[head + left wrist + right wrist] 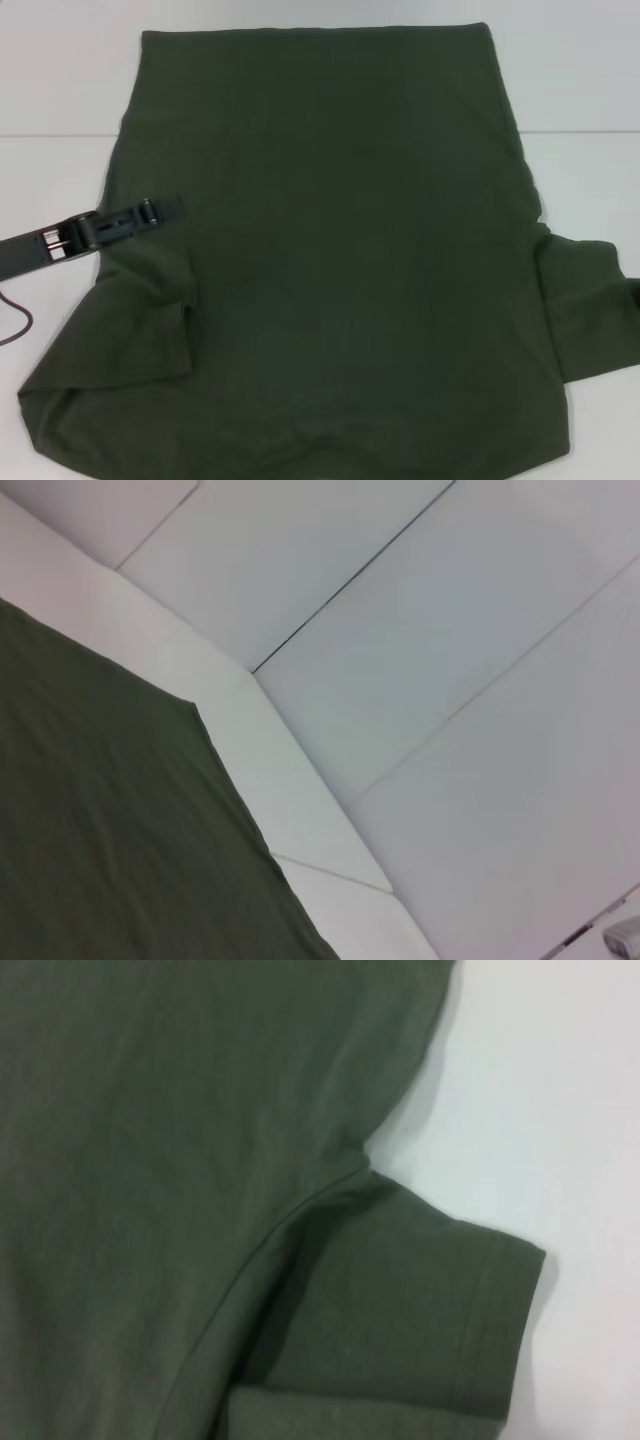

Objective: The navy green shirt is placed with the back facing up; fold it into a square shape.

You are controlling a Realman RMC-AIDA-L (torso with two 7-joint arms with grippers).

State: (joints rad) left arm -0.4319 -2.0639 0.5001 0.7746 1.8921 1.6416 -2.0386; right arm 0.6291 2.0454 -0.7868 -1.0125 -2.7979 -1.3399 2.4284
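The navy green shirt [350,250] lies flat on the white table [60,90], hem at the far side. Its left sleeve [130,320] is folded and rumpled; its right sleeve [590,300] sticks out flat. My left gripper [165,208] reaches in from the left and hovers at the shirt's left edge, just above the folded sleeve. A dark bit of my right gripper [636,296] shows at the picture's right edge, over the right sleeve. The left wrist view shows a shirt corner [90,820]. The right wrist view shows the shirt body [150,1160] and the right sleeve [430,1310].
The white table [300,810] shows around the shirt at the left, right [560,1110] and far side. A thin dark cable [18,325] hangs below the left arm. Pale wall panels [450,630] stand behind the table.
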